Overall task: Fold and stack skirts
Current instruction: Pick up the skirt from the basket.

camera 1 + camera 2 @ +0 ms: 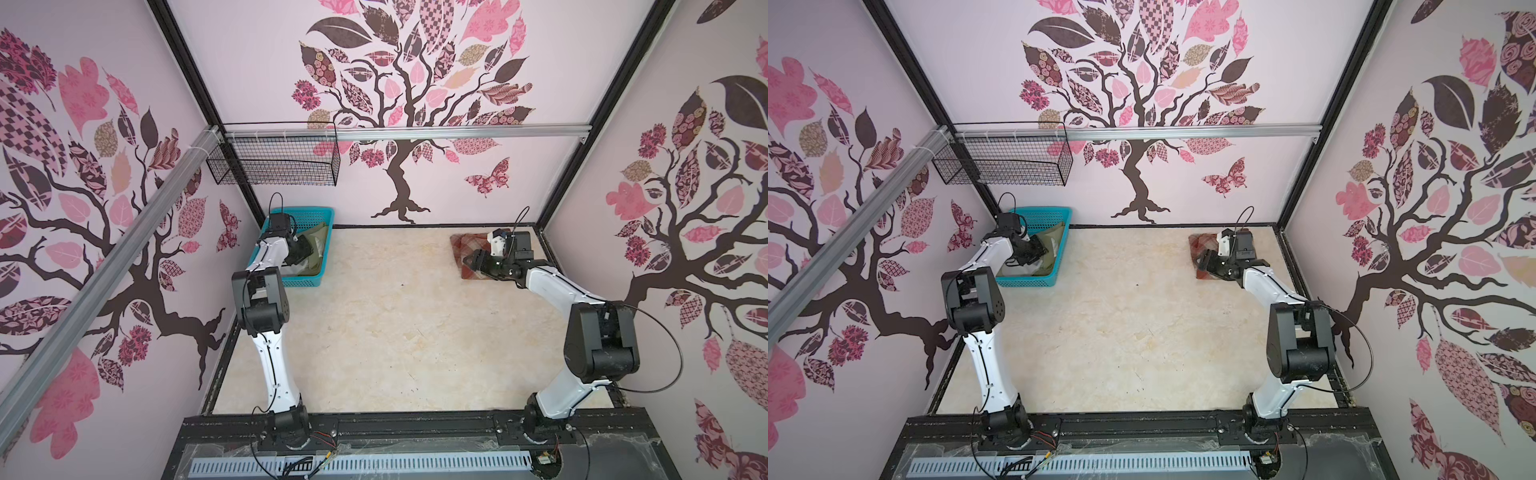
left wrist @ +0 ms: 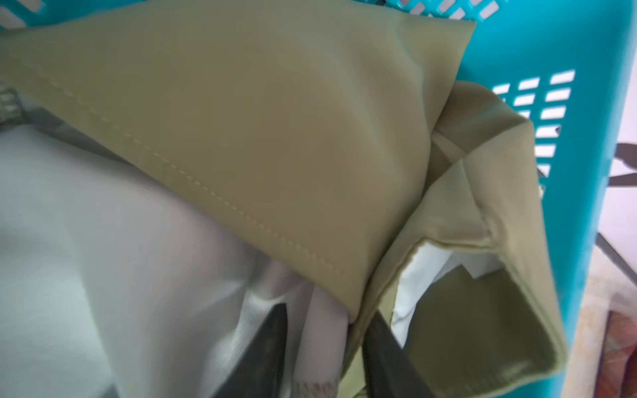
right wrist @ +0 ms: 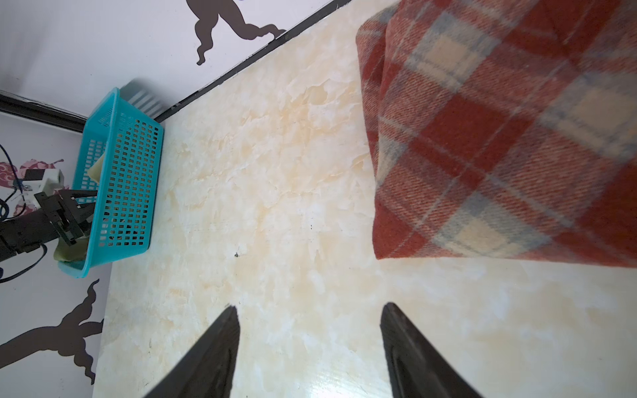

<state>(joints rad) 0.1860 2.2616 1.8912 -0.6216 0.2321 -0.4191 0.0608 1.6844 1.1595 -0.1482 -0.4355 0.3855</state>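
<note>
The olive-green skirt (image 2: 275, 120) lies bunched in the turquoise basket (image 1: 307, 216), with its pale grey-white lining (image 2: 103, 224) turned out. My left gripper (image 2: 329, 310) reaches down into the basket, its fingers closing on a fold of lining and olive cloth. In both top views it is in the basket (image 1: 1042, 214) over the skirt (image 1: 1054, 245). The rust-red and cream plaid skirt (image 3: 499, 138) lies folded on the table at the back right (image 1: 465, 245). My right gripper (image 3: 310, 306) hovers open beside its near edge, holding nothing.
A black wire basket (image 1: 274, 162) hangs on the back wall above the turquoise one. The pale marbled tabletop (image 1: 395, 324) stretches between the two arms. Black frame rails (image 1: 436, 226) edge the table at the back and sides.
</note>
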